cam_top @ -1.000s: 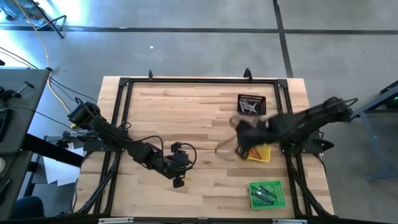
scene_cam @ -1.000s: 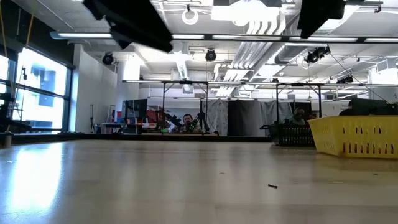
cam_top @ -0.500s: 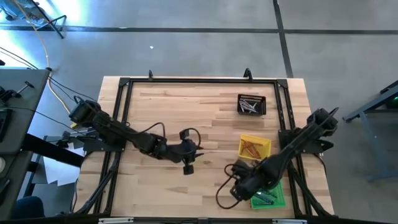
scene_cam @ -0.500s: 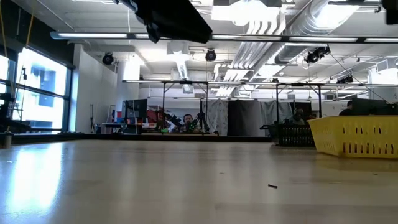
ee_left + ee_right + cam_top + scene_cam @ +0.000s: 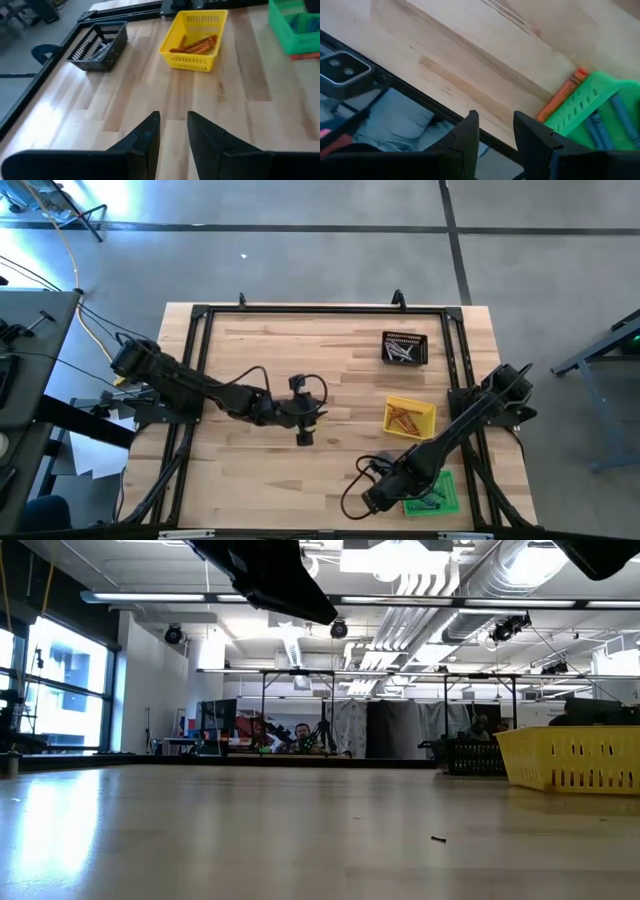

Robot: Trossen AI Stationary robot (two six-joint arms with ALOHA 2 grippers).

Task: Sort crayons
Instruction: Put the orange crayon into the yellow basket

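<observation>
Where overhead hides it, an orange crayon (image 5: 563,95) touches the green tray (image 5: 590,107).

Orange-red crayons (image 5: 406,418) lie in a small heap inside the yellow tray. At about twelve o'clock from them, grey crayons (image 5: 402,352) lie in the black tray. At about six o'clock, dark crayons (image 5: 430,492) lie in the green tray. One orange crayon (image 5: 564,93) lies on the table, touching the green tray's side.

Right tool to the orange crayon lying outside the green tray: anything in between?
Nothing visible. In the right wrist view, only bare tabletop separates the open right tool from the orange crayon, which lies beside the green tray.
</observation>
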